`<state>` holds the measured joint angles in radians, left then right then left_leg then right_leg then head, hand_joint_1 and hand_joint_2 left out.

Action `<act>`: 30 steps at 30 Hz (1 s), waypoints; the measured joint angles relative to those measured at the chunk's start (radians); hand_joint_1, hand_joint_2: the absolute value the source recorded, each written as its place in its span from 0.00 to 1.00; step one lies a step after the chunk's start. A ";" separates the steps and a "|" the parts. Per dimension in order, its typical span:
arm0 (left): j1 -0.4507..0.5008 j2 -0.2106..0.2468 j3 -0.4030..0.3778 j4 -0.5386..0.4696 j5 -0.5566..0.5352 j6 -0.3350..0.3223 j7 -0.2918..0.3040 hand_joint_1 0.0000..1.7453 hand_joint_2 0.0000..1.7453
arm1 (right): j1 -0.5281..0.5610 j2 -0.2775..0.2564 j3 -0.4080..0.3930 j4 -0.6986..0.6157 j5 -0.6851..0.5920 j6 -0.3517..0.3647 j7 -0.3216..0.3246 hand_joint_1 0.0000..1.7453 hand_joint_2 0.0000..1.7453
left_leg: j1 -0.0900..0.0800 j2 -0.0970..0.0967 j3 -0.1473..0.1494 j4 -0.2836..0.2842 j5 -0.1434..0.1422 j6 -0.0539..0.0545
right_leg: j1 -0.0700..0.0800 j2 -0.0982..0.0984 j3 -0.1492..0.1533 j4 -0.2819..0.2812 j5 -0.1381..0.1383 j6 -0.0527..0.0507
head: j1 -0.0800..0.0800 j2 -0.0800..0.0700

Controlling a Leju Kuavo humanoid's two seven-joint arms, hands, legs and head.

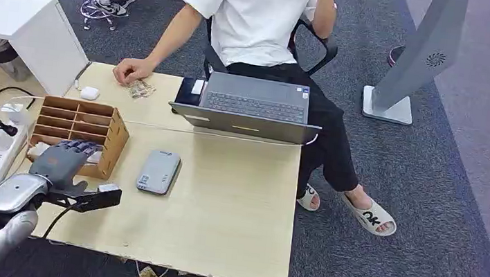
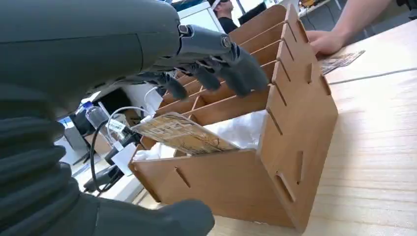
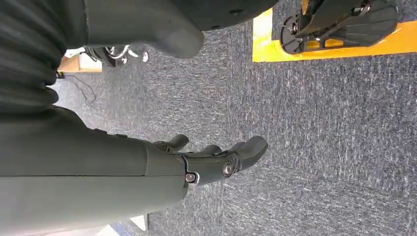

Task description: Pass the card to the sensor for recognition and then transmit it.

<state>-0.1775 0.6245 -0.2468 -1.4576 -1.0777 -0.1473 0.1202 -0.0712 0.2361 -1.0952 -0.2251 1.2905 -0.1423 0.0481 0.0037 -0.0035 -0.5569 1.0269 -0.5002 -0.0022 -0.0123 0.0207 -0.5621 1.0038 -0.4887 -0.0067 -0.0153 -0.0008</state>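
- Evidently at the first step: card (image 2: 183, 133) not yet picked up, lying tilted in the front compartment of the wooden organizer (image 1: 111, 138) at the left side of the surface (image 1: 233, 214), resting on white paper.
- Left hand (image 1: 64, 158) poised over that front compartment, fingers (image 2: 216, 69) spread and slightly curled above the card, thumb low by the organizer's front wall, holding nothing.
- Right hand (image 3: 216, 160) hanging beside the body over the carpet, fingers loosely apart, empty.
- Grey sensor (image 1: 158, 171) flat on the surface just beside the organizer, between it and the laptop (image 1: 252, 108).
- Seated person's hand (image 1: 131, 70) resting at the far edge of the surface, probably the receiver.
- Next, by judgement: lower the fingers onto the card's raised edge, pinch against the thumb, lift clear of the dividers.
- Then: carry across to the sensor, hold flat above it, and pass onward.
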 joint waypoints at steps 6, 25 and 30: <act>0.000 0.006 0.000 0.003 0.002 -0.014 0.002 0.43 1.00 | 0.000 0.000 0.000 0.000 0.000 0.000 0.000 0.00 1.00 | 0.000 0.000 0.000 0.000 0.000 0.000 | 0.000 0.000 0.000 0.000 0.000 0.000 | 0.000 0.000; -0.007 -0.027 0.006 0.032 -0.103 0.068 0.057 1.00 1.00 | 0.000 0.000 0.000 0.000 0.008 -0.002 0.000 0.00 1.00 | 0.000 0.000 0.000 0.000 0.000 0.000 | 0.000 0.000 0.000 0.000 0.000 0.000 | 0.000 0.000; -0.007 -0.052 0.011 0.040 -0.145 0.104 0.057 1.00 1.00 | 0.000 0.000 0.000 0.000 0.009 -0.004 0.000 0.00 1.00 | 0.000 0.000 0.000 0.000 0.000 0.000 | 0.000 0.000 0.000 0.000 0.000 0.000 | 0.000 0.000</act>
<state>-0.1844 0.5722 -0.2354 -1.4172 -1.2223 -0.0431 0.1774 -0.0715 0.2358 -1.0952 -0.2255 1.2993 -0.1465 0.0481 0.0037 -0.0034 -0.5569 1.0269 -0.5002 -0.0022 -0.0123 0.0207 -0.5621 1.0037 -0.4887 -0.0067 -0.0153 -0.0008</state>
